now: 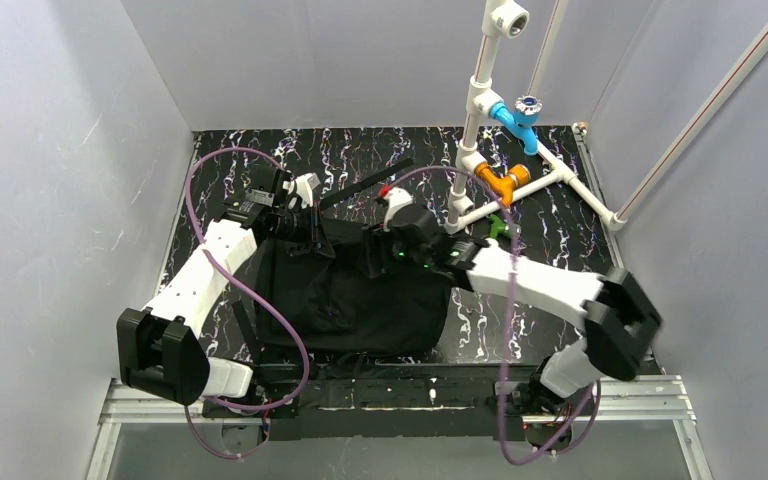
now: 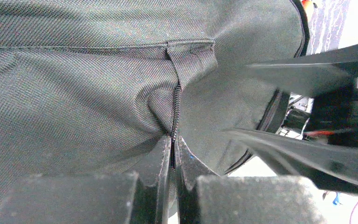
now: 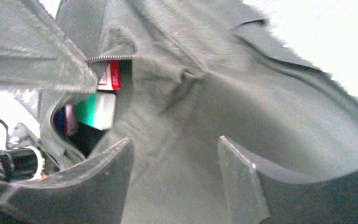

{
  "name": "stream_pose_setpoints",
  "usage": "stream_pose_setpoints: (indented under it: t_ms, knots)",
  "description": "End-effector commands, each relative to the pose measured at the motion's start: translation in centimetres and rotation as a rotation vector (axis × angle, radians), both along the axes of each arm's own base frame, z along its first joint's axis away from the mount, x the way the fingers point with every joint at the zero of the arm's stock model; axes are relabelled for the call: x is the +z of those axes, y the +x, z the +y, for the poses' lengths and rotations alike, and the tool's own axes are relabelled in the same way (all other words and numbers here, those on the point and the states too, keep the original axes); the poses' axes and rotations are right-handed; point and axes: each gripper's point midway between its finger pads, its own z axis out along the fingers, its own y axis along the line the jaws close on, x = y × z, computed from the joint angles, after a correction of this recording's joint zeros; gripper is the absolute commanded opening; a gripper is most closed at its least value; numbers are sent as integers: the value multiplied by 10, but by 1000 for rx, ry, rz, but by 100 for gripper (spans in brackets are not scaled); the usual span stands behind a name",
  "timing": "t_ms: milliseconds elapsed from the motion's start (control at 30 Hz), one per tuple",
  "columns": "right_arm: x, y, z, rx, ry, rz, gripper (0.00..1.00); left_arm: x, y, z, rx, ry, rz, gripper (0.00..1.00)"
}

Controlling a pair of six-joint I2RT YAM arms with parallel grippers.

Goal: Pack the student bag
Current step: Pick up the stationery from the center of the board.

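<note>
Bag partly loaded, its mouth open and the zip not yet run shut.

From above, the student bag [image 1: 360, 300] lies flat on the marbled table [image 1: 250, 150] between the arms. The left gripper [image 1: 305, 205] is at its far left corner and the right gripper [image 1: 392, 212] at its far edge, and the arms hide that edge. In the left wrist view the left jaws are pressed together, pinching fabric at the bag's zip [image 2: 176, 107]. In the right wrist view the fingers [image 3: 107, 186] are spread over slack fabric, gripping nothing. Beside them an opening shows a red-and-white pack [image 3: 112, 74] and a green-and-white box [image 3: 95, 109] inside. A purplish item deeper in is too dark to name. Closing the bag likely remains.
</note>
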Motion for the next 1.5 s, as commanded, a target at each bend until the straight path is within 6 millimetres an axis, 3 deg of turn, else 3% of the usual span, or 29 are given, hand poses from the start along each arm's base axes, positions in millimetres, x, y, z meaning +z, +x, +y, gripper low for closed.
stream_pose_setpoints:
  t_ms: [0, 100, 200, 267, 433, 567, 733, 800, 900, 933, 1067, 1267, 1467]
  knots:
    - [33, 7, -97, -176, -230, -208, 80, 5, -11, -4, -38, -27, 4, 0]
    - [46, 2, -155, -348, -256, -272, 88, 3, -10, -5, -41, -29, 9, 0]
    - [24, -1, -226, -636, -323, -257, 92, 2, -9, -6, -43, -36, 9, 0]
    - [8, -2, -257, -764, -339, -216, 92, 1, -9, -7, -45, -42, 15, 0]
    - [-47, 10, -313, -970, -313, 21, 91, 3, -10, -7, -49, -44, 8, 0]
    - [-69, 27, -340, -1051, -219, 133, 91, 2, -14, -7, -50, -50, 15, 0]
    - [-81, 53, -341, -940, -295, 161, 89, 6, -16, -6, -45, -54, 6, 0]
    - [-90, 61, -344, -919, -346, 147, 76, 6, -17, -7, -47, -57, 8, 0]
    - [-106, 68, -344, -896, -395, 174, 68, 6, -16, -8, -50, -62, 11, 0]
    - [-113, 67, -348, -914, -417, 184, 57, 8, -16, -8, -48, -64, 10, 0]
    - [-111, 64, -349, -914, -415, 178, 41, 6, -18, -8, -48, -62, 11, 0]
    - [-96, 56, -348, -906, -408, 187, 18, 6, -16, -8, -52, -60, 12, 0]
    - [-42, 14, -314, -768, -227, 215, 11, 3, -13, -8, -54, -54, 17, 0]
